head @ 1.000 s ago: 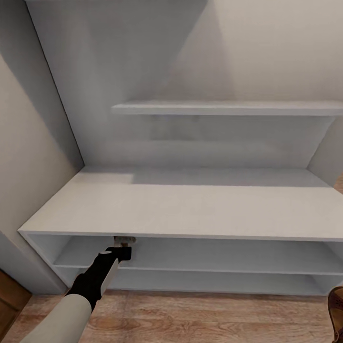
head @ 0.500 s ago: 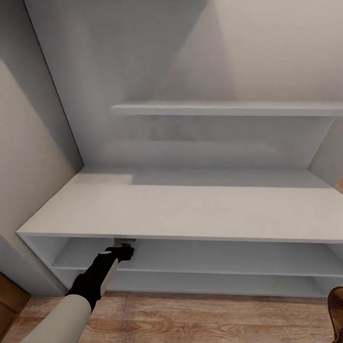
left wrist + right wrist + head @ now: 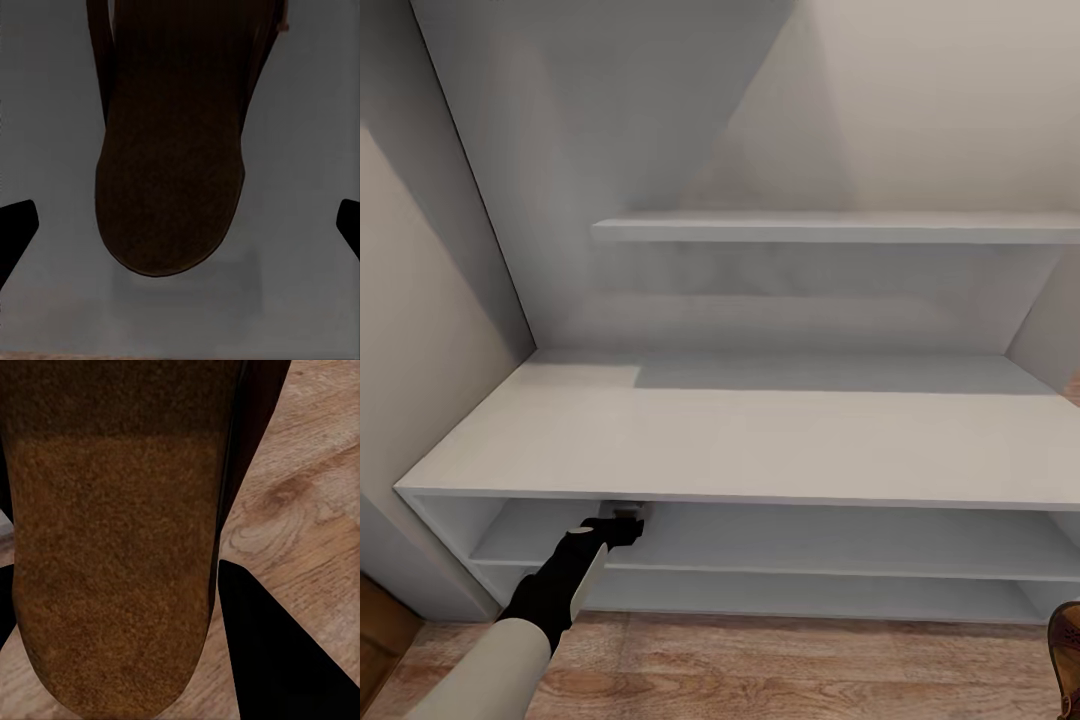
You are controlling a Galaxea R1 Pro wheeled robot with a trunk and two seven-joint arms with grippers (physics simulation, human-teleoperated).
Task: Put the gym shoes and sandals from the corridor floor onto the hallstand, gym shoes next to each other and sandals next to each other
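Note:
The pale grey hallstand [image 3: 760,440] fills the head view, its bench top bare. My left gripper [image 3: 622,518] reaches under the bench top into the upper low shelf. In the left wrist view a dark brown sandal [image 3: 172,165] lies on the shaded shelf, and the left gripper [image 3: 180,225] is open, its fingertips [image 3: 15,232] well clear of the sandal's sides. My right gripper [image 3: 120,615] is shut on the other sandal [image 3: 112,547], whose tan footbed sits close to the camera; that sandal [image 3: 1066,640] peeks in at the lower right above the corridor floor [image 3: 760,670]. The gym shoes are out of view.
A floating shelf [image 3: 840,228] hangs above the bench against the back panel. A beige wall [image 3: 410,330] closes in on the left. A second low shelf [image 3: 810,595] runs just above the wood planks.
My left arm has edged slightly further in under the bench top. The right sandal at the picture's edge has stayed put.

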